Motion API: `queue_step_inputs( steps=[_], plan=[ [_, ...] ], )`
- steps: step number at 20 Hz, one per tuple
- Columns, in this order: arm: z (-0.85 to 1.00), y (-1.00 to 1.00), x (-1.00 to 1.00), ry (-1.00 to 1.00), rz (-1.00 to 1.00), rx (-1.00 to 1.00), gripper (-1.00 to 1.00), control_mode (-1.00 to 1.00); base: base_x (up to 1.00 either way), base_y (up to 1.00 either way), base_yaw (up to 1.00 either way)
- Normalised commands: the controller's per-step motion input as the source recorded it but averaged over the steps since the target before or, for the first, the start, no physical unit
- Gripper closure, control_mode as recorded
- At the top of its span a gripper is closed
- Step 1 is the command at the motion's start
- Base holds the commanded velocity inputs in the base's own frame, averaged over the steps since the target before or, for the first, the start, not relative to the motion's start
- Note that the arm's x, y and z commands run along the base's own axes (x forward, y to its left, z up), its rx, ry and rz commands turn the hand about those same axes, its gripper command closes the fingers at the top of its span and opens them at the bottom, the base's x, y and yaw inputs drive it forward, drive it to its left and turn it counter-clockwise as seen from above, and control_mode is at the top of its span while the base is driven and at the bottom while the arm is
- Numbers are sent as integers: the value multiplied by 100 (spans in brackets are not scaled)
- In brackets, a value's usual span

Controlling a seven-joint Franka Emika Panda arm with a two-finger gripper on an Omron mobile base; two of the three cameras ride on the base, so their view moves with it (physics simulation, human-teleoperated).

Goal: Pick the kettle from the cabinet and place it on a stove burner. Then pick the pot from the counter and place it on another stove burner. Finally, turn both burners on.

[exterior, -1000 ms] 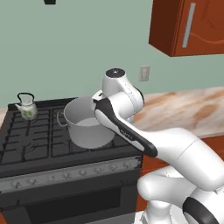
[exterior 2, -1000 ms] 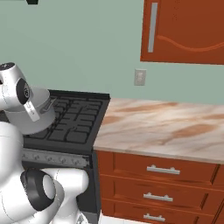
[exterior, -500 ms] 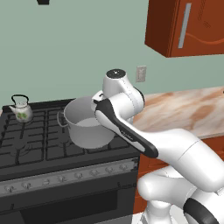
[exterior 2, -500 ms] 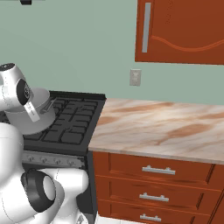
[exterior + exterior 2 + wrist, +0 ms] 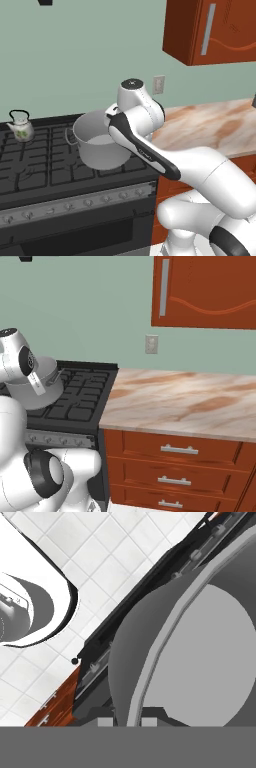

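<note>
The grey metal pot point(image 5: 100, 142) hangs slightly tilted over the front right grate of the stove point(image 5: 45, 170). My gripper point(image 5: 127, 719) is shut on the pot's rim point(image 5: 150, 662), one fingertip point(image 5: 105, 720) outside the wall and the other inside. In the left base view the hand point(image 5: 114, 125) sits at the pot's right rim. From the right base view the pot point(image 5: 45, 387) shows behind my arm. The small white kettle point(image 5: 21, 128) stands on the back left burner. The cabinet point(image 5: 205, 291) hangs on the wall to the right, its door closed.
The marbled counter point(image 5: 185, 403) runs right of the stove, over wooden drawers point(image 5: 175, 448). A strip of knobs point(image 5: 75, 205) lines the stove front. A wall outlet point(image 5: 151, 344) sits above the counter.
Both base views have slid left, so the base has driven to the right. The pot stays in my grip and now sits a little farther right over the stove.
</note>
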Motion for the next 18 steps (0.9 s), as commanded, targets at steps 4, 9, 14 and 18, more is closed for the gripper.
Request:
queue_step_inputs(
  steps=[4,9,14,18],
  plan=[
    [0,0,0,0,0,0,100,100,8,1,-1],
    [0,0,0,0,0,0,100,100,12,6,0],
    [0,0,0,0,0,0,100,100,2,1,1],
    [0,0,0,0,0,0,100,-100,0,0,0]
  ],
)
